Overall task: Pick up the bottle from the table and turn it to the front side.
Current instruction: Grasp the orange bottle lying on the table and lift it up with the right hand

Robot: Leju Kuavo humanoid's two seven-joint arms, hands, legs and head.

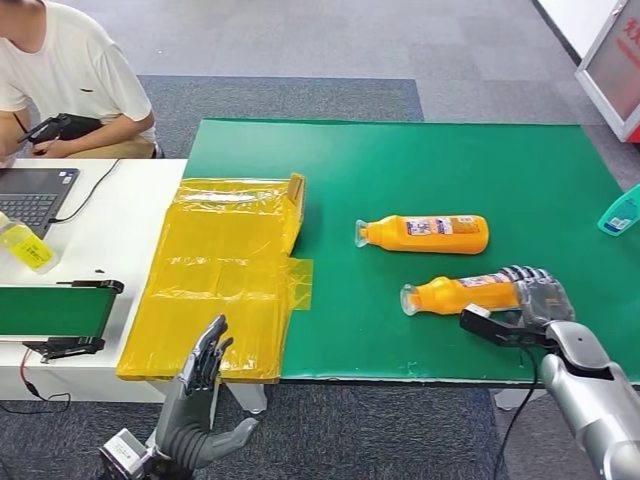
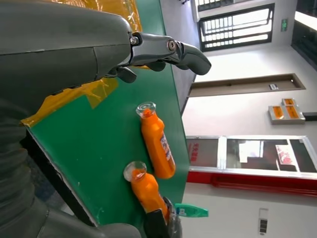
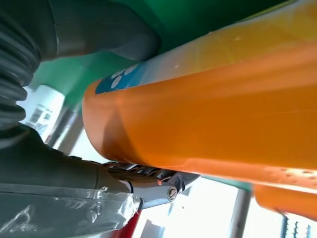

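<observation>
From the head view, the right hand (image 1: 537,296) wraps the base end of the nearer orange plastic bottle (image 1: 460,295), which lies on its side on the green table mat (image 1: 453,160) with its clear cap pointing away from the palm; a second orange plastic bottle (image 1: 423,234) lies just beyond it, and the left hand (image 1: 202,385) hangs below the table edge with fingers spread, holding nothing. In the left wrist view that hand's fingers (image 2: 164,49) are extended and apart, with both bottles lying well beyond them. In the right wrist view the held bottle (image 3: 209,114) sits pressed between the thick grey thumb (image 3: 108,34) and the darker fingers (image 3: 149,183).
</observation>
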